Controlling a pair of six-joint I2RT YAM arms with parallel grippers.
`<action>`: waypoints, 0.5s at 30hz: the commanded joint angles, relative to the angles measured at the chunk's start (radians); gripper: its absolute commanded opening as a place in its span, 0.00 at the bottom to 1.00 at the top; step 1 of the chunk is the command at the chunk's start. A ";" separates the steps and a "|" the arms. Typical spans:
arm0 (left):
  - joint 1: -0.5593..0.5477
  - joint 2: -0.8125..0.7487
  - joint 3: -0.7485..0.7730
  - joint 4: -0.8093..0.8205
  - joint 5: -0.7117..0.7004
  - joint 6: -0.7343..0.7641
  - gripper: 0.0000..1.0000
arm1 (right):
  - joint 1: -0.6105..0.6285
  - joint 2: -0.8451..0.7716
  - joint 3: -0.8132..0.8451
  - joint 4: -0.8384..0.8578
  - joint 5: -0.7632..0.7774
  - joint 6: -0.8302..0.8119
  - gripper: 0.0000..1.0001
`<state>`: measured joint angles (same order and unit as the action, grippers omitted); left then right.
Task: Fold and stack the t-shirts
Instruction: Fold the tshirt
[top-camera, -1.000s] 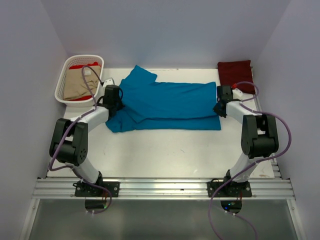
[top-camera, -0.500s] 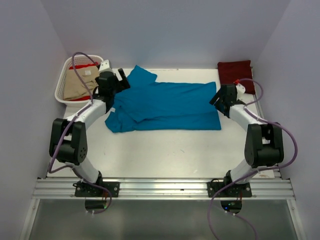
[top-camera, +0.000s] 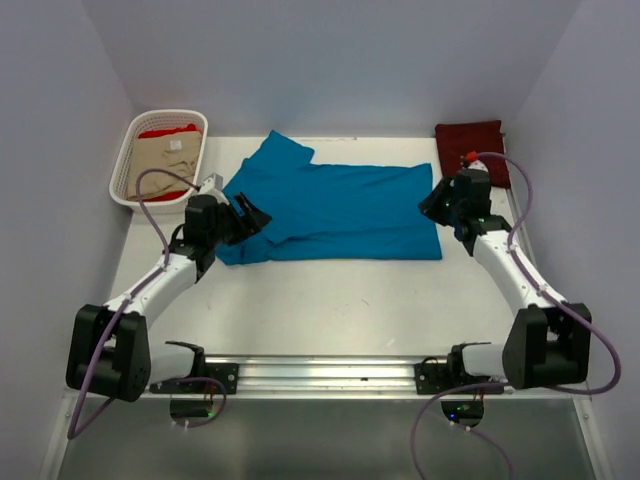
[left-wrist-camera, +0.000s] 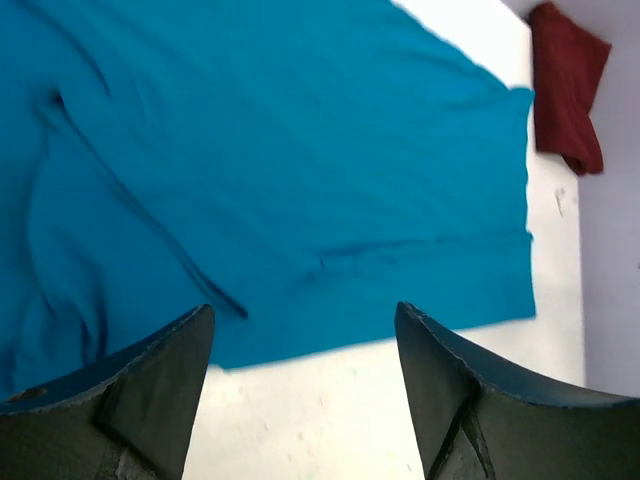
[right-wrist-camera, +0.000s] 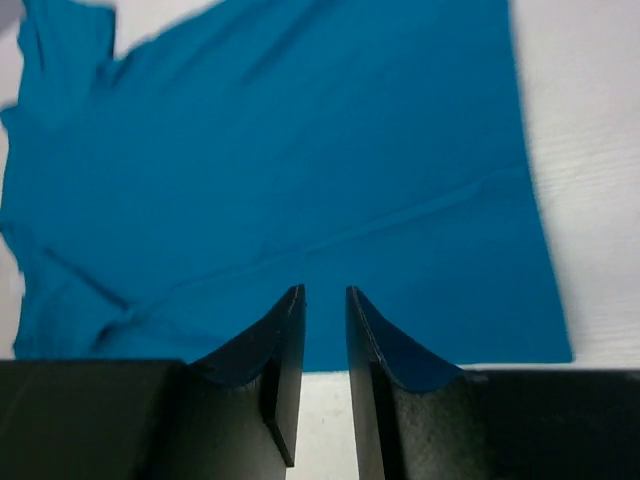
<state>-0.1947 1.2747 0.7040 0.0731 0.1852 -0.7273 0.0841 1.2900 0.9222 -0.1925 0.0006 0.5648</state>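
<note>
- The teal-blue t-shirt (top-camera: 335, 210) lies spread flat across the middle of the desk (top-camera: 330, 300), its long side running from 9 to 3 o'clock and one sleeve sticking out toward 11.
- The dark maroon t-shirt (top-camera: 470, 145) sits folded at the desk's 1 o'clock corner, apart from the teal one.
- The beige t-shirt (top-camera: 165, 165) lies on the bright red t-shirt (top-camera: 168, 130), both in the white basket (top-camera: 122, 175) at 10 o'clock.
- My left jaws hang over the teal shirt's 9 o'clock end, fingers (left-wrist-camera: 160, 380) spread wide, nothing between them.
- My right jaws hang over its 3 o'clock edge, fingers (right-wrist-camera: 275, 360) drawn to a narrow slit, holding nothing.
</note>
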 joint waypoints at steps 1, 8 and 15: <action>-0.002 -0.063 -0.086 0.094 0.169 -0.130 0.76 | 0.041 0.115 0.084 -0.143 -0.324 -0.092 0.27; -0.005 -0.057 -0.153 0.223 0.232 -0.209 0.78 | 0.292 0.242 0.296 -0.248 -0.278 -0.188 0.52; -0.008 0.101 -0.158 0.355 0.218 -0.355 0.75 | 0.321 0.204 0.207 -0.205 -0.193 -0.167 0.53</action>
<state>-0.1978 1.3270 0.5575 0.3103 0.3893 -0.9867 0.4046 1.5429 1.1599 -0.3897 -0.2256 0.4099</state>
